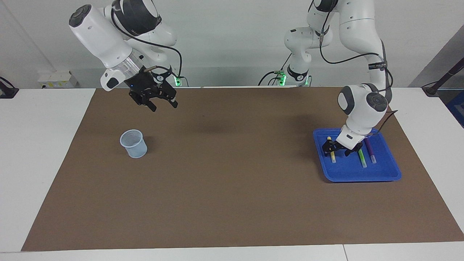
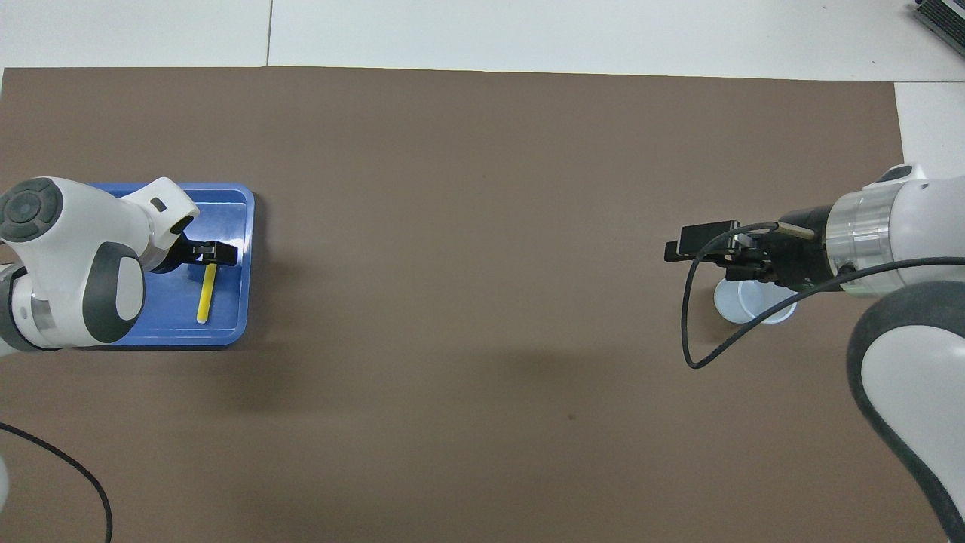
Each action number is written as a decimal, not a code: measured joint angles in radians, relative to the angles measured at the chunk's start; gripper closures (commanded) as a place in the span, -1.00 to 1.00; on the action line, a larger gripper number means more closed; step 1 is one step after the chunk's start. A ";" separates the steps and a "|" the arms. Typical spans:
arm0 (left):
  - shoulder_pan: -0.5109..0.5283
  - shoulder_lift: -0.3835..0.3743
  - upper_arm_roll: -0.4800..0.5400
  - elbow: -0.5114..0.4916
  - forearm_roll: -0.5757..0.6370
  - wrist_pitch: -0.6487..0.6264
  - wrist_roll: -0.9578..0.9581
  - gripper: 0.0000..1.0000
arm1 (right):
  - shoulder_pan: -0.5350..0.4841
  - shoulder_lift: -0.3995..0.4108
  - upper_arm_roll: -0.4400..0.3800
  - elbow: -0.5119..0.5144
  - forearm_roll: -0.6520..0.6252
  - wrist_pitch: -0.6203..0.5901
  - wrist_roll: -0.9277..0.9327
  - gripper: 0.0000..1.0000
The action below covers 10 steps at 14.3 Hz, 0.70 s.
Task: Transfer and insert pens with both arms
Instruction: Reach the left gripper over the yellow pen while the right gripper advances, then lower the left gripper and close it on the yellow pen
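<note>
Three pens lie side by side in a blue tray (image 1: 362, 177) at the left arm's end of the table: yellow (image 1: 332, 157), light green (image 1: 361, 159) and purple (image 1: 371, 151). My left gripper (image 1: 339, 149) is low in the tray and open, its fingers on either side of the yellow pen's end farthest from the robots. Overhead, the left gripper (image 2: 216, 253) covers that end of the yellow pen (image 2: 204, 299), and the arm hides the other two pens. My right gripper (image 1: 162, 103) hangs open over the mat, beside the cup (image 1: 134, 144).
A translucent plastic cup (image 2: 754, 308) stands upright on the brown mat (image 1: 232, 188) toward the right arm's end. A black cable (image 2: 697, 339) loops down from the right wrist. White tabletop borders the mat.
</note>
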 measured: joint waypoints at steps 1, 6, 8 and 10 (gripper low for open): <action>0.000 0.001 0.000 0.000 0.000 0.001 0.000 -0.97 | 0.006 0.000 0.000 0.000 0.000 0.008 0.009 -1.00; -0.002 0.001 0.000 0.000 0.000 0.001 0.004 -0.88 | 0.009 0.004 0.000 -0.002 0.043 0.030 0.023 -1.00; -0.002 0.002 0.002 -0.007 0.000 0.000 0.016 -0.88 | 0.009 0.004 0.000 -0.003 0.068 0.045 0.023 -1.00; -0.001 0.002 0.005 -0.024 0.000 0.001 0.030 -0.87 | 0.014 0.004 0.000 -0.003 0.084 0.052 0.024 -1.00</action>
